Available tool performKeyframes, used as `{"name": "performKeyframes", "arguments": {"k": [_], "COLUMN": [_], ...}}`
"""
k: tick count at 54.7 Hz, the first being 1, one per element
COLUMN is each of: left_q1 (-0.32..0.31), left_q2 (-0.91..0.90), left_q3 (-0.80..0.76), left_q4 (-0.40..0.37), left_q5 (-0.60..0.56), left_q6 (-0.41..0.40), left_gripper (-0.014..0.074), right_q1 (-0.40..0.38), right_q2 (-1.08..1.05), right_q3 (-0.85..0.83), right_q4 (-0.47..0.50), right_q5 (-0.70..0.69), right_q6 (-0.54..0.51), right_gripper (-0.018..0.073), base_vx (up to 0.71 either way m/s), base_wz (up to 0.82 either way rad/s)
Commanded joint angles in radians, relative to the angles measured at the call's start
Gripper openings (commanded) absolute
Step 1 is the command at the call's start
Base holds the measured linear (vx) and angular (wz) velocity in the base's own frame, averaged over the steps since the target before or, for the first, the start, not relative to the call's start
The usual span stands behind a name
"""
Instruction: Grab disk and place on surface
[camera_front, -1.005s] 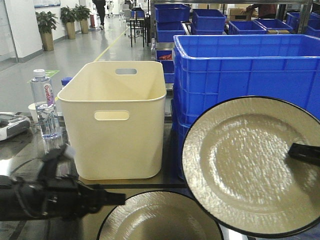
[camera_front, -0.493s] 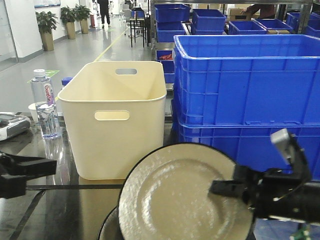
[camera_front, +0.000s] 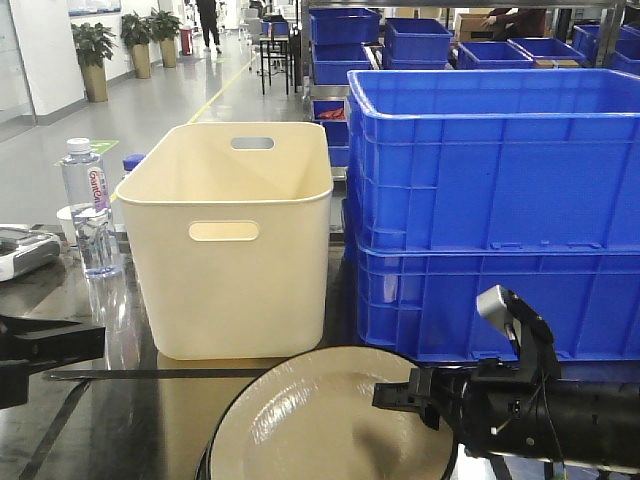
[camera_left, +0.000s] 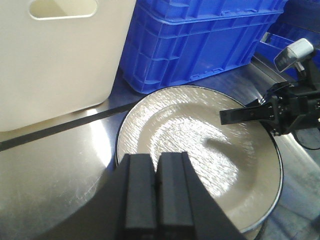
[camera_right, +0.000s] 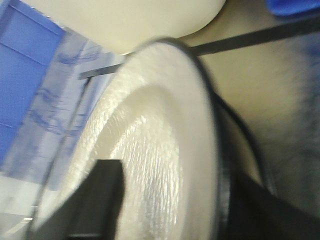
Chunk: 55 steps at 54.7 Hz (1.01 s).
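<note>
The disk (camera_front: 320, 425) is a cream plate with a dark rim, lying almost flat low over the dark glossy surface (camera_front: 130, 420) beside the black tape line (camera_front: 150, 374). My right gripper (camera_front: 398, 396) is opening at its right edge. In the right wrist view one finger (camera_right: 97, 200) lies across the disk's (camera_right: 160, 145) face and the other sits behind the rim. A second dark rim (camera_right: 252, 150) shows just beneath it. My left gripper (camera_left: 157, 200) is shut on nothing high to the left of the disk (camera_left: 200, 145), and shows at the far left (camera_front: 85, 342) in the front view.
A cream tub (camera_front: 230, 240) stands behind the tape line, with stacked blue crates (camera_front: 490, 200) to its right. A water bottle (camera_front: 88, 205) and a small device (camera_front: 20, 250) sit at the left on the tabletop (camera_left: 50, 170).
My right gripper has carried the disk down from high on the right, where it was tilted, to low centre and nearly flat. The left arm has drawn back to the left.
</note>
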<state>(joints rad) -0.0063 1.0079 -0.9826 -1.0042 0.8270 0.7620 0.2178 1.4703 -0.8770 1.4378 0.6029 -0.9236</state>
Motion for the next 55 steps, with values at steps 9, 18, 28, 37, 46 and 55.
{"name": "performKeyframes", "arguments": {"k": [9,18,28,37,46,55], "left_q1": [0.003,0.003,0.003,0.003,0.002,0.002], "left_q2": [-0.008,0.013,0.033,0.017,-0.12,-0.364], "left_q3": [-0.03,-0.03,-0.03,-0.029,0.027,0.182], "left_q4": [0.243,0.637,1.026,1.184,1.172,1.117], "left_q5": [0.007,0.076,0.088,0.051,-0.093,-0.221], "left_q6": [-0.223,-0.474,-0.673,-0.79,-0.779,-0.752], "left_gripper": [-0.0008,-0.0008,-0.0008,-0.0007,-0.0006,-0.0006], "right_q1": [-0.003,-0.003,-0.003,-0.003,-0.003,-0.003], "right_q2": [-0.075,-0.151,-0.251,-0.347,-0.464,-0.609], "right_q3": [-0.036,-0.036,-0.036,-0.036,-0.036,-0.002], "right_q4": [-0.092,-0.254,-0.45,-0.682,-1.04,-1.397], "right_q5": [-0.115,-0.288,-0.383,-0.344,-0.221,-0.143], "right_q6": [-0.2,-0.218,-0.151,0.092,0.453,0.764], "right_gripper": [0.0597,0.0559,0.0409,0.0058,-0.0008,-0.0008], "base_vx": [0.0,0.0,0.0,0.0,0.0,0.0], "base_wz": [0.0,0.0,0.0,0.0,0.0,0.0]}}
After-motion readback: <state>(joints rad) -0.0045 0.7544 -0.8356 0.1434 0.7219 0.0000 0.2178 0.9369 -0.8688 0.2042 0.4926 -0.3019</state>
